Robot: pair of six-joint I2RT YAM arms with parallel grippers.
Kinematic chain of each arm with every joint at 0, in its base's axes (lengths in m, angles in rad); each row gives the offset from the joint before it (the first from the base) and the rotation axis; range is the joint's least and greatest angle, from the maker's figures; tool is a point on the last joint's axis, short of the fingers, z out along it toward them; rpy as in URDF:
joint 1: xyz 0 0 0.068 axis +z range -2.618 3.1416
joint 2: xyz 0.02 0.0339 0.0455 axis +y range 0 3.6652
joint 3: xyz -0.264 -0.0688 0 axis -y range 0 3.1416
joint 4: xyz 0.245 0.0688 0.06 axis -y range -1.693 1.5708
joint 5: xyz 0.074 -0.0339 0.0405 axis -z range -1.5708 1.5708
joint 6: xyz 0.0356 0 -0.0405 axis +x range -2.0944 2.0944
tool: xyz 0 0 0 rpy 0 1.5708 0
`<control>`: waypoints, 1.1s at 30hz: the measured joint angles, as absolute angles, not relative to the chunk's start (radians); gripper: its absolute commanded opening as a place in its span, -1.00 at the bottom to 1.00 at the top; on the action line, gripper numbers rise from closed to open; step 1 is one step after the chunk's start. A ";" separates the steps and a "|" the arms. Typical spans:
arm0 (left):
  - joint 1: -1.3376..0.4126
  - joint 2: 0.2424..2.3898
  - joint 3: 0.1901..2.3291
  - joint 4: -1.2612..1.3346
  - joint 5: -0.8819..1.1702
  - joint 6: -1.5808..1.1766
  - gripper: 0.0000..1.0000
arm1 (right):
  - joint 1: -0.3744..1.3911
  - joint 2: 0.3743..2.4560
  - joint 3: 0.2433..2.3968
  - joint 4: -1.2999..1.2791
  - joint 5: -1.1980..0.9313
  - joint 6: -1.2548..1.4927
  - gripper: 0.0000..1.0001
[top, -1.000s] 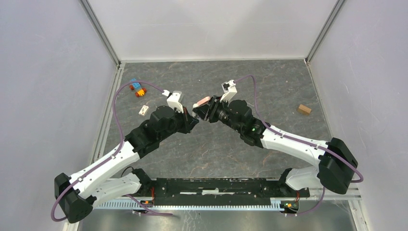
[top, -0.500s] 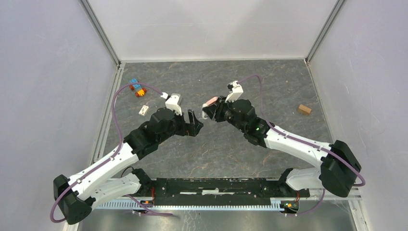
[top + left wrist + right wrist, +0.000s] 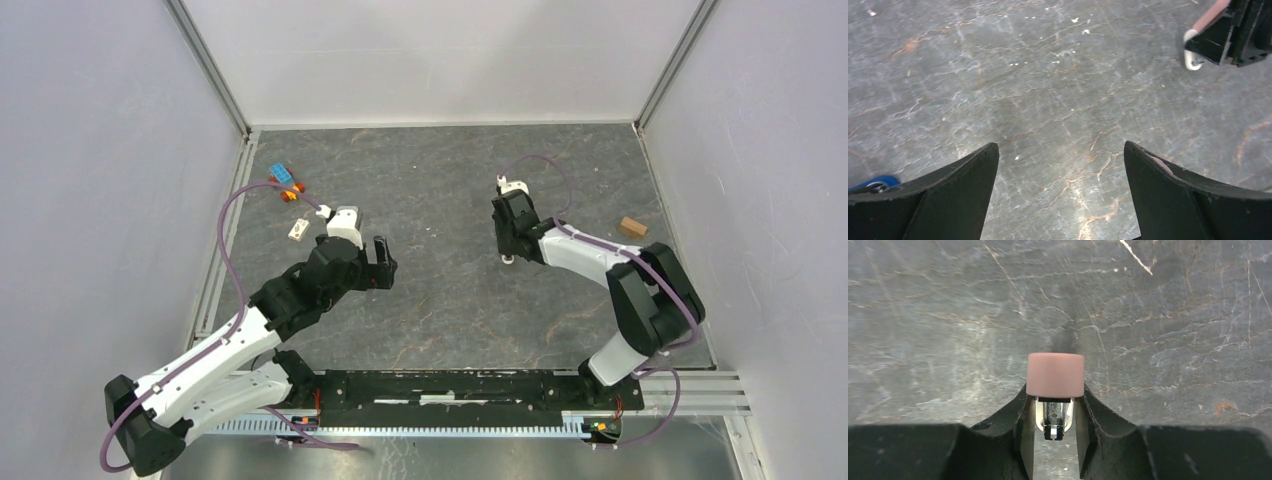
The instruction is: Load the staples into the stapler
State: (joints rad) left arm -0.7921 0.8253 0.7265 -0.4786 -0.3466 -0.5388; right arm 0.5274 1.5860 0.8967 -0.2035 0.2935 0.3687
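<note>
- The left gripper [image 3: 386,262] was wide open. Its two black fingers [image 3: 948,200] stood far apart and there was nothing between them.
- It hung high over the grey bench [image 3: 440,310], a bit to the left of the middle.
- In the left wrist view a small blue thing [image 3: 872,181] peeked out behind the left finger, down on the bench. It may have been the stapler, but so little of it showed that I could not be sure.
- From the top, that blue thing was hidden under the left arm.
- The right gripper [image 3: 507,250] was closed on a small pink-and-white piece [image 3: 1055,375]. One finger pressed on each side of it.
- The pink top of the piece stuck out past the fingertips. Under the pink top there was a shiny metal part.
- The right gripper pointed down at the bench, a bit to the right of the middle. The white end of the piece was close to the bench, but I could not tell if it touched.
- The two grippers were well apart, with bare bench between them.
- Some toy bricks [image 3: 284,180] in blue, orange and red lay by the far left corner.
- A little white bit [image 3: 297,230] lay near them, just beside the left arm.
- A small brown block [image 3: 631,227] lay alone on the right side.
</note>
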 measured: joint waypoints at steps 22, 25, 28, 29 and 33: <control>-0.724 0.760 0.598 -0.609 -0.461 -0.700 1.00 | 0.473 1.697 0.959 -0.271 0.302 0.281 0.23; -0.707 0.760 0.625 -0.664 -0.477 -0.744 1.00 | 0.470 1.694 0.959 -0.285 0.293 0.278 0.49; -0.700 0.751 0.664 -0.707 -0.509 -0.802 0.92 | 0.469 1.665 0.957 -0.305 0.265 0.273 0.68; -0.699 0.744 0.673 -0.720 -0.526 -0.823 0.86 | 0.469 1.649 0.955 -0.309 0.258 0.269 0.72; -0.691 0.706 0.710 -0.808 -0.629 -0.963 0.80 | 0.469 1.542 0.938 -0.316 0.222 0.266 0.89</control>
State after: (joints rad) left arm -0.6914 0.7055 0.7097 -0.8078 -0.6292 -0.9634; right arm 0.4690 1.5425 0.9382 -0.3157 0.2218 0.2665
